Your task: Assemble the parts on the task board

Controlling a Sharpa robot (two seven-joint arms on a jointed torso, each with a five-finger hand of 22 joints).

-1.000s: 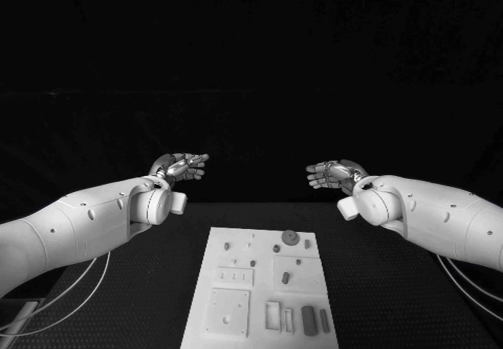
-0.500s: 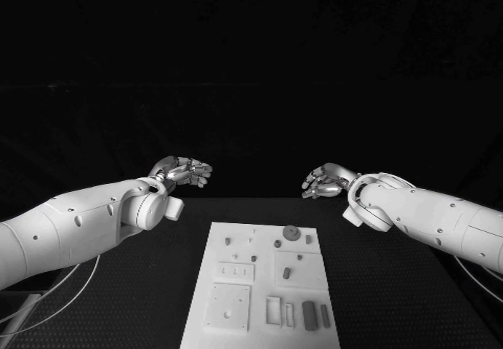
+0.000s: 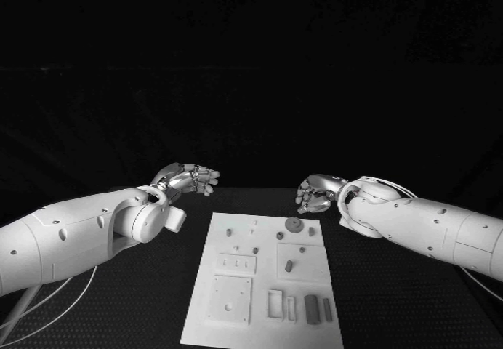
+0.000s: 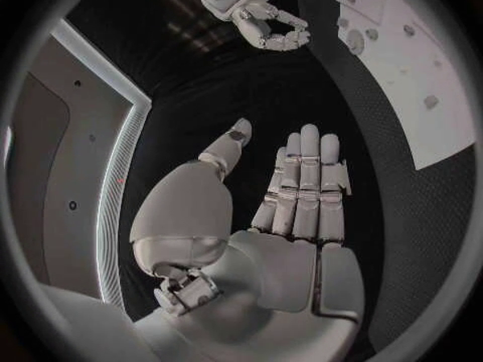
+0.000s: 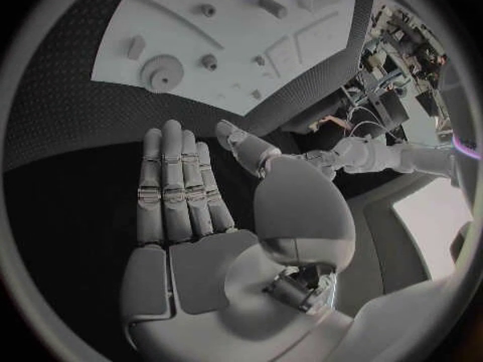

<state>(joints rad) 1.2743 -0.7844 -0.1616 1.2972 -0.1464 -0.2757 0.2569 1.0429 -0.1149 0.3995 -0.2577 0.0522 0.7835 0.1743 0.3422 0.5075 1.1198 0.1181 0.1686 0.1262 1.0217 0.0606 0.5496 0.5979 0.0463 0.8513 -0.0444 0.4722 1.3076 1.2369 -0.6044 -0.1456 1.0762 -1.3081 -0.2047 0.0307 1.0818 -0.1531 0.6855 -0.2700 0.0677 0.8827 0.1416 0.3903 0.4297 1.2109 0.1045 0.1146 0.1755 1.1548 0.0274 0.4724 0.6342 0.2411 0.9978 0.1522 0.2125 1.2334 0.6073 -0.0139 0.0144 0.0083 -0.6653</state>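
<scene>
task board [image 3: 243, 283] lies flat mid-desk [image 3: 419, 305], reaching the near edge. near end: slotted recesses, two holding dark upright parts [image 3: 311, 308]. far end: a round gear part [image 3: 294, 225] among small pegs. beyond the board's far corners, left hand [image 3: 191, 179] and right hand [image 3: 315, 195] hover, fingers apart, holding nothing.

Black table [image 3: 398, 291] with a fine woven texture. Behind it, a dark backdrop [image 3: 251, 87], unlit. Left wrist view: grey wall panel [image 4: 45, 161] edged by a bright light strip [image 4: 121, 149]. Right wrist view: cluttered bench with cables [image 5: 402, 48]; bright pale panel [image 5: 433, 217] beside it.
</scene>
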